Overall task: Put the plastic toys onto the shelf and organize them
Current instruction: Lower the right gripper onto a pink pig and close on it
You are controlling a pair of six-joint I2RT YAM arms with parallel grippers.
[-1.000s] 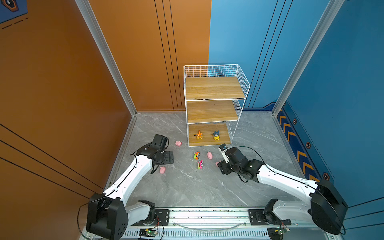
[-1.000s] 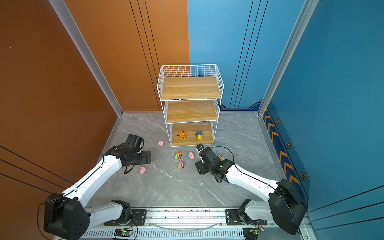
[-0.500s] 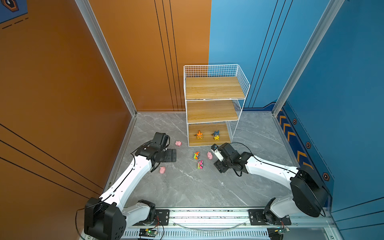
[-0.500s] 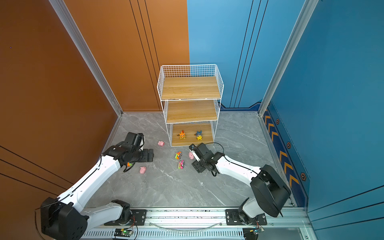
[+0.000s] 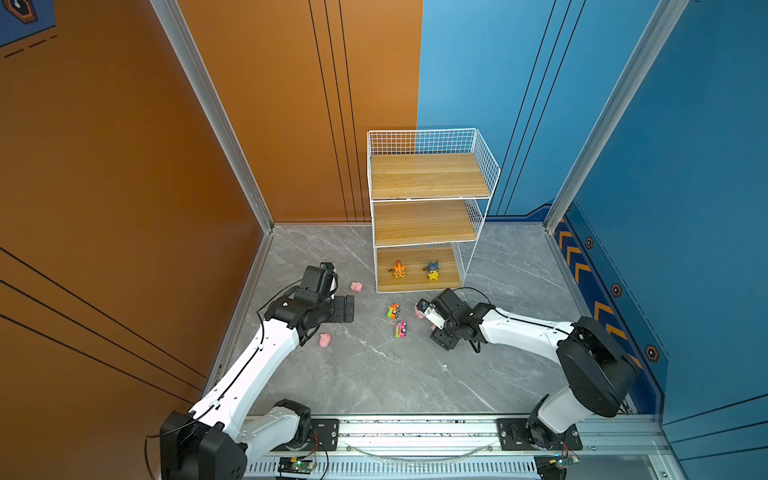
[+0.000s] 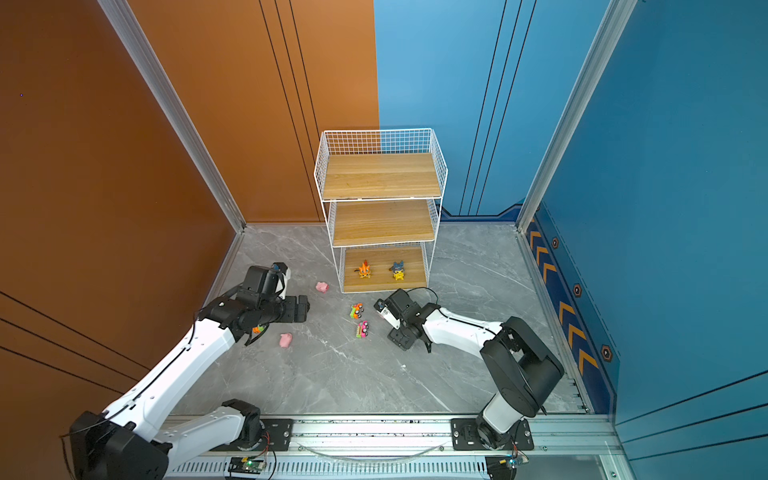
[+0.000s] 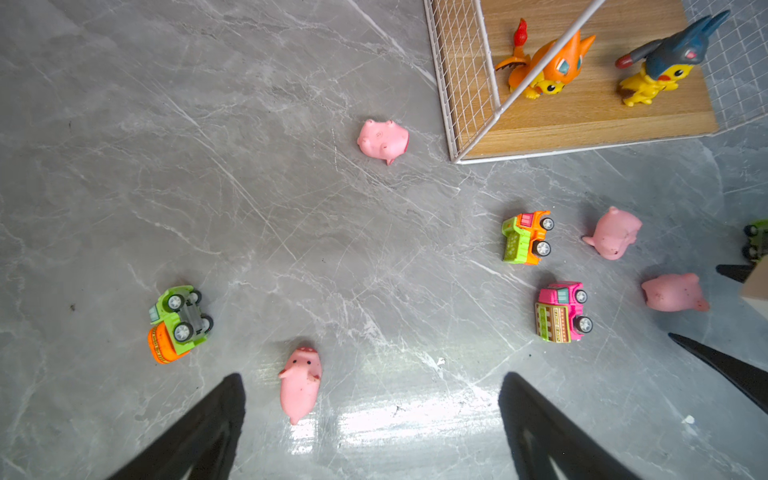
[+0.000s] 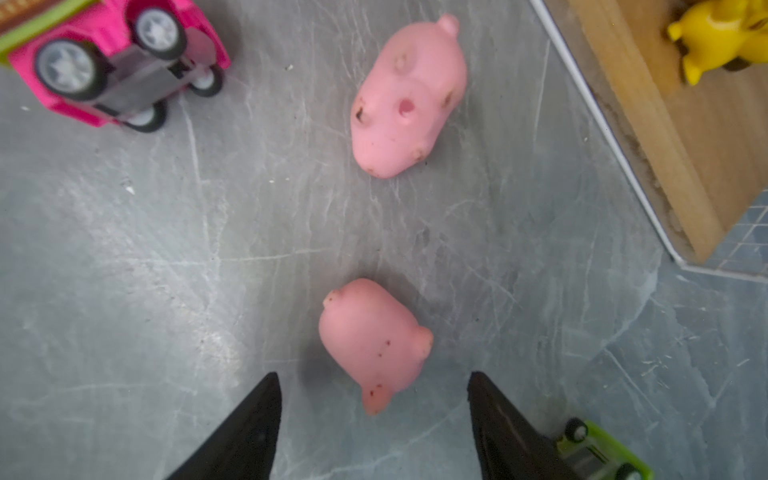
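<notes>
Right gripper [image 8: 372, 376] gapes empty, low over a pink pig [image 8: 374, 340] on the floor [image 8: 166, 249], seemingly not touching. Left gripper [image 7: 372, 378], spread wide, empty, near a 2nd pig [image 7: 300, 384]. Both lie off the shelf [image 5: 428, 183].

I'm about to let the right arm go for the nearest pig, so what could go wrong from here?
A green car lies right beside one finger of the right gripper; closing on the pink pig ahead may knock or pinch it.
The pig is rounded, so it may slip from the open jaws as they close.
The bottom board of the shelf already holds an orange dragon figure and a blue-and-yellow figure that placing could topple.
</notes>
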